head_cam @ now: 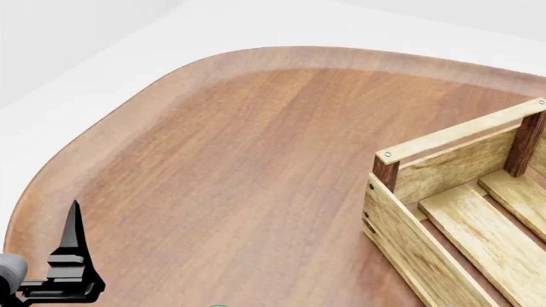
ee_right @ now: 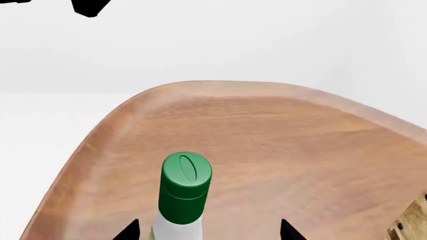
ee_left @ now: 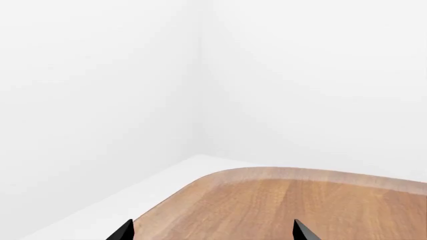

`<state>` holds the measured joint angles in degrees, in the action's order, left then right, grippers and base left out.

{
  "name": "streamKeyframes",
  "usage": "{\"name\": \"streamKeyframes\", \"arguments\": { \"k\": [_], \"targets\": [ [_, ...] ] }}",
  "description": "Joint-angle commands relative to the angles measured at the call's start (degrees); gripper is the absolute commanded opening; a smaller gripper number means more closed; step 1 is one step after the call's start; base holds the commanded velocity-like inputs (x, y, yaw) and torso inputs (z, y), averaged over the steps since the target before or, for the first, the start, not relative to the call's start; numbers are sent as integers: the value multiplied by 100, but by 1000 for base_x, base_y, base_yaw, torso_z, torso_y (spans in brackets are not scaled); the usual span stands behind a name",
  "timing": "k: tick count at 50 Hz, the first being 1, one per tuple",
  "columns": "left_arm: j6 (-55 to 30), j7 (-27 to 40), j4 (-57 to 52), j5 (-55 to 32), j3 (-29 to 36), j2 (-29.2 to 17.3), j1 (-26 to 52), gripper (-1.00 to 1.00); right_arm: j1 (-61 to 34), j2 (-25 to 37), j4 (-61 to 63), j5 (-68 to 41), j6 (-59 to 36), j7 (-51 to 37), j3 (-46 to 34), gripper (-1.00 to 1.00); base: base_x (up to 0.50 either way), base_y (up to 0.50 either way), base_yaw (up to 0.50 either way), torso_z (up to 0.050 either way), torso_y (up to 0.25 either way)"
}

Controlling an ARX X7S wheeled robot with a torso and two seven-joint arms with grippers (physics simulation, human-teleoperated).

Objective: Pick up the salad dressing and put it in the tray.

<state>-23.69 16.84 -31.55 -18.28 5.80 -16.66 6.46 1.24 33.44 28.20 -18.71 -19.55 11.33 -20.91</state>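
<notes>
The salad dressing (ee_right: 185,185) is a white bottle with a green cap, standing upright on the wooden table. It shows in the right wrist view, and a sliver of its cap at the bottom edge of the head view. My right gripper (ee_right: 208,233) is open, one fingertip on each side of the bottle's body, and the bottle stands nearer one fingertip. Neither fingertip visibly touches it. The tray (head_cam: 452,167), a light-wood slatted crate with dark corner posts, stands at the right in the head view and holds nothing that I can see. My left gripper (ee_left: 213,233) is open and empty over the table's near left part.
The round-cornered wooden table (head_cam: 239,160) has a white floor and walls beyond its far and left edges. One finger (head_cam: 74,230) of the left gripper points up at the head view's lower left. A corner of the crate (ee_right: 415,220) shows in the right wrist view.
</notes>
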Motion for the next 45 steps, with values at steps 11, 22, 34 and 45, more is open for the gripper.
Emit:
{"name": "streamKeyframes", "arguments": {
  "k": [11,22,34,45],
  "targets": [
    [16,49,6,-36,31,-45,15,100,-534,-494,-684,-65,-213,183,-416,100,0,0,0,0,0],
    [-1,70,-2,-61,44,-76,48,100,-865,-682,-1074,-69,-342,339,-609,100,0,0,0,0,0],
    [23,91,5,-73,62,-100,48,100,-1186,-922,-1682,-79,-299,342,-576,100,0,0,0,0,0],
    [27,119,0,-107,54,-121,41,100,-1517,-1149,-2181,-65,-312,527,-764,100,0,0,0,0,0]
  ]
}}
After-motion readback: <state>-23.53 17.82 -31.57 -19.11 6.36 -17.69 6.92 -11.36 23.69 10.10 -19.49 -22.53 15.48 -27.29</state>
